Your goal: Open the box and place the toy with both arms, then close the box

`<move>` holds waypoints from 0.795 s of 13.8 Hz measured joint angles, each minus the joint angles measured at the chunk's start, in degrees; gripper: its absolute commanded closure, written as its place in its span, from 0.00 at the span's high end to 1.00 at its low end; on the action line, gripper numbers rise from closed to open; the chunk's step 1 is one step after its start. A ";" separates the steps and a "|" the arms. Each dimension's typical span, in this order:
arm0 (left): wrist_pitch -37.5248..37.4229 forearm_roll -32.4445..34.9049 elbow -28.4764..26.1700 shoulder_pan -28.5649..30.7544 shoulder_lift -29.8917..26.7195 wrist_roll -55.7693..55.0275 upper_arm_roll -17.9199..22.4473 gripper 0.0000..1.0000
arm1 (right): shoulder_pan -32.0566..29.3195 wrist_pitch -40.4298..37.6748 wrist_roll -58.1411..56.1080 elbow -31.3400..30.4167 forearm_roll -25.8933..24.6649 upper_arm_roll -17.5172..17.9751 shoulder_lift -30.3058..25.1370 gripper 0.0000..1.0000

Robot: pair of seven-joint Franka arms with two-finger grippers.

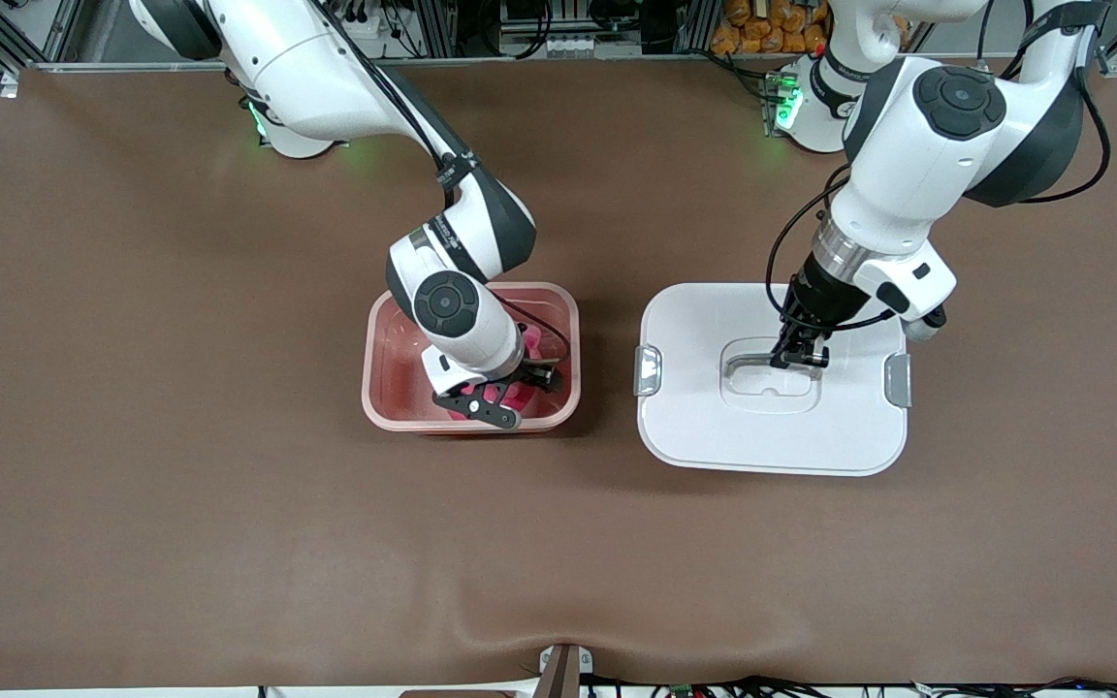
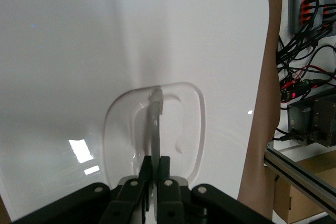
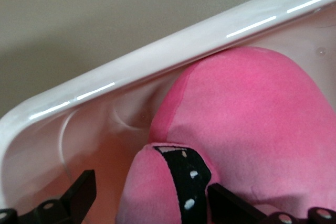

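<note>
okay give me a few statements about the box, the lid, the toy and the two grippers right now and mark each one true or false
1. The lid sits on the box. False: it lies flat on the table beside the open box, toward the left arm's end.
2. The toy is inside the box. True.
3. The left gripper is shut on the lid's handle. True.
4. The right gripper is shut on the toy. False: it is open, down in the box at the toy.
5. The lid has a grey clip on each short side. True.
</note>
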 measured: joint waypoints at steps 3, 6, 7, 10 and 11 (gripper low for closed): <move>0.49 2.22 1.30 -1.84 1.37 -4.18 -0.17 0.00 | -0.16 -0.89 0.00 0.73 0.00 -0.39 -0.15 1.00; 4.64 3.75 1.47 -2.92 2.15 -9.56 -1.01 0.00 | -0.73 -4.69 0.00 2.45 0.00 -0.75 -0.67 1.00; 5.10 3.78 1.47 -3.01 2.23 -10.02 -1.33 0.00 | -1.19 -6.33 0.03 3.37 0.04 -0.78 -0.75 1.00; 5.97 3.78 1.36 -3.28 2.33 -10.39 -1.68 0.00 | -3.02 -8.11 0.57 5.74 3.44 -0.79 -0.79 1.00; 6.91 3.78 1.06 -3.28 2.39 -10.62 -1.68 0.00 | -3.34 -8.12 0.89 5.93 5.01 -0.79 -0.79 1.00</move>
